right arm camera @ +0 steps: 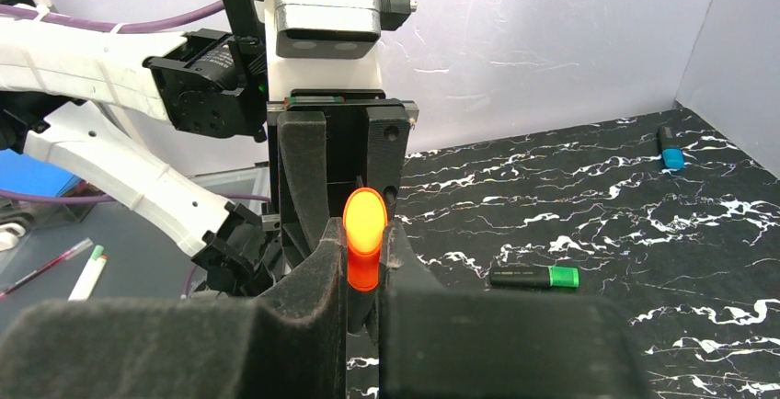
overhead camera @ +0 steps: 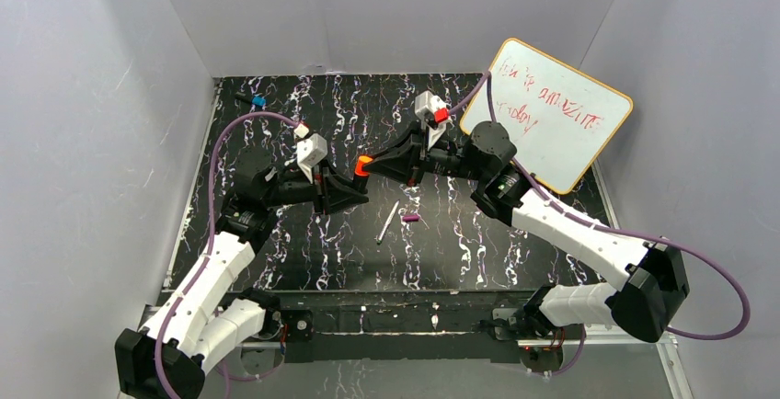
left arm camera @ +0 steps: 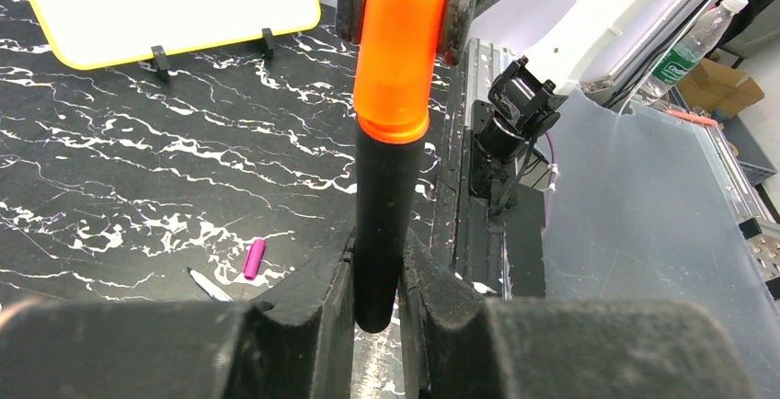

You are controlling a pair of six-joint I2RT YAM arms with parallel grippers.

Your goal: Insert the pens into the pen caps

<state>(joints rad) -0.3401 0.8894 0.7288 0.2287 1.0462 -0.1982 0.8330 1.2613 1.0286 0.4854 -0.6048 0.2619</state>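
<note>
Your left pincer [left arm camera: 377, 281] pinches the black marker [left arm camera: 386, 199], right pincer [right arm camera: 365, 254] clamps its orange cap [right arm camera: 364, 222]; purple cap [overhead camera: 411, 218] lies on the tabletop [overhead camera: 460, 254] near that orange cap.

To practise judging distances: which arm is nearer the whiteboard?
Right. The right arm sits right by the whiteboard, at its left edge; the left arm is far over on the other side.

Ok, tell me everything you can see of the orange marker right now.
The orange marker is a stubby, smooth, plastic-looking stick: matte black barrel with a bright orange cap over one end. It is held off the table, bridging both hands. The left hand pinches the barrel's bare end; the right hand clamps the cap. Nothing else touches it.
</note>
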